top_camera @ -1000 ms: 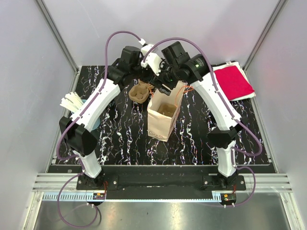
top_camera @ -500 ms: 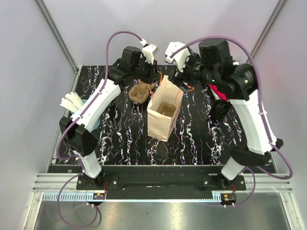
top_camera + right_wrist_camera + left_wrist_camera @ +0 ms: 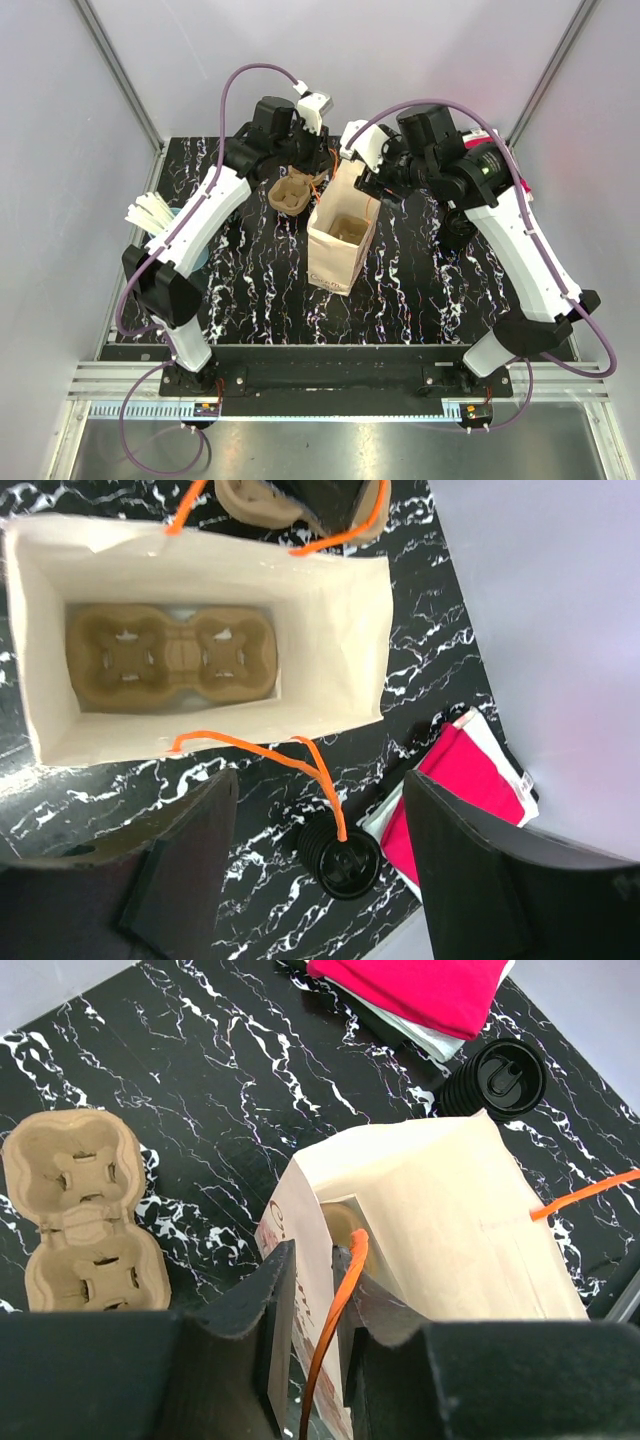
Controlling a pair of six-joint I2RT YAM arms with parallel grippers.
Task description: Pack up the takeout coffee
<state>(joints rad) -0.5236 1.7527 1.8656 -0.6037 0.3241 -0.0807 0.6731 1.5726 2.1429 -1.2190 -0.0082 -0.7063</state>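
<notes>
1. Note spare cup carrier [image 3: 291, 192] flat on counter [image 3: 250, 290], just left of paper bag [image 3: 338, 245].
2. Record left jaws slightly open around one orange handle [image 3: 340, 1290] of bag.
3. See bag standing open, second cup carrier [image 3: 170, 655] flat at its bottom.
4. Record right jaws released above bag, grasping nothing.
5. Note black lid stack [image 3: 344, 864] on counter right of bag.
</notes>
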